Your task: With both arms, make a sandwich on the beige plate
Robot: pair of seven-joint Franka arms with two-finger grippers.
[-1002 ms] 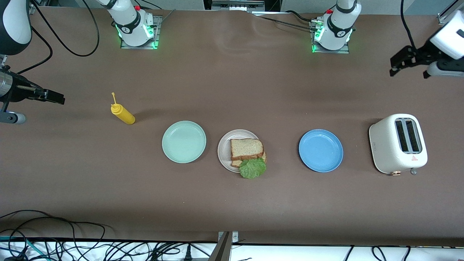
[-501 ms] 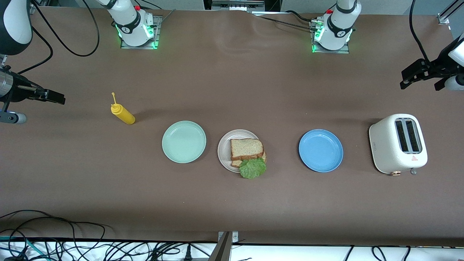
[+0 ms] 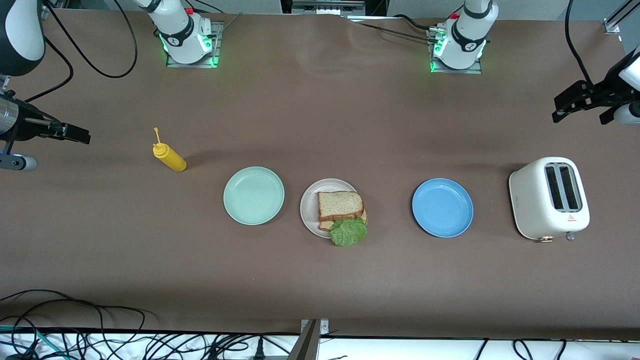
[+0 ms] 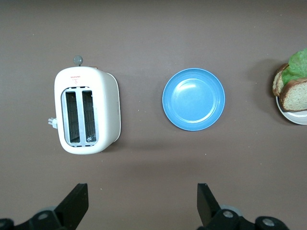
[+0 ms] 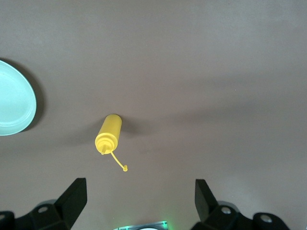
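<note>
Sandwich (image 3: 341, 211) sits on the beige plate (image 3: 308, 206), the landmark for this entry. Two square brown slices are stacked, with darker crust. The top slice has its edges roughly parallel to the table's long edge, and its slightly longer side runs toward the two arm ends. The lower slice is offset and peeks out on the side nearer the front camera. A ruffled green lettuce leaf (image 3: 348, 232) sticks out from between them toward the front camera and overhangs the plate rim.

Mint-green plate (image 3: 253, 195) is just beside the beige plate toward the right arm's end, with the yellow squeeze bottle (image 3: 170, 156) further that way. Blue plate (image 3: 442, 207) is near the beige plate toward the left arm's end, and the white toaster (image 3: 550, 198) lies past it.

Left gripper (image 3: 580, 102) hangs in the air at the left arm's end, fingers spread apart and empty. Right gripper (image 3: 70, 134) hangs at the right arm's end, fingers apart and empty.

Left wrist view shows both bread edges with lettuce between them at the frame edge, plus the toaster's two slots. Right wrist view shows the bottle and part of the mint-green plate.
</note>
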